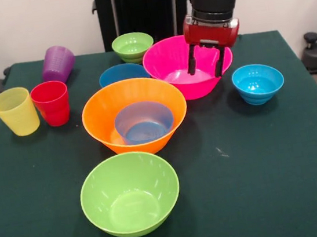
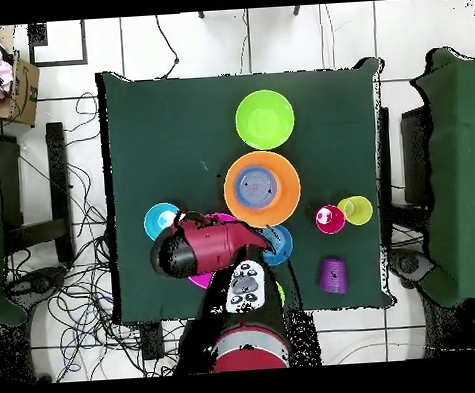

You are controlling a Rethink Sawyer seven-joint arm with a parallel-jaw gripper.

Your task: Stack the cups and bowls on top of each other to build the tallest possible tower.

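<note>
No tower is being shown yet; only one small blue plastic bowl [image 1: 144, 122] is being held inside the large orange plastic bowl [image 1: 97, 116]. The gripper [image 1: 205, 64] is being held open and empty over the large pink plastic bowl [image 1: 165, 59]. The medium green bowl [image 1: 130, 193], the other bowls and the three translucent tumblers [image 1: 50, 102] are being left loose on the table [image 1: 282, 166]; nearly all stacking is judged outstanding.

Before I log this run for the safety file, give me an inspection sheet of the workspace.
Surface: dark green table, flat.
Job's things: blue bowl inside orange bowl; pink bowl, large green bowl, small green bowl, two more blue bowls separate; yellow cup and red cup upright, purple cup tipped; no tower.
Clutter: nothing seen.
Gripper: gripper open, over pink bowl.
Cables: cables loose on floor.
Surroundings: other tables beside table.
</note>
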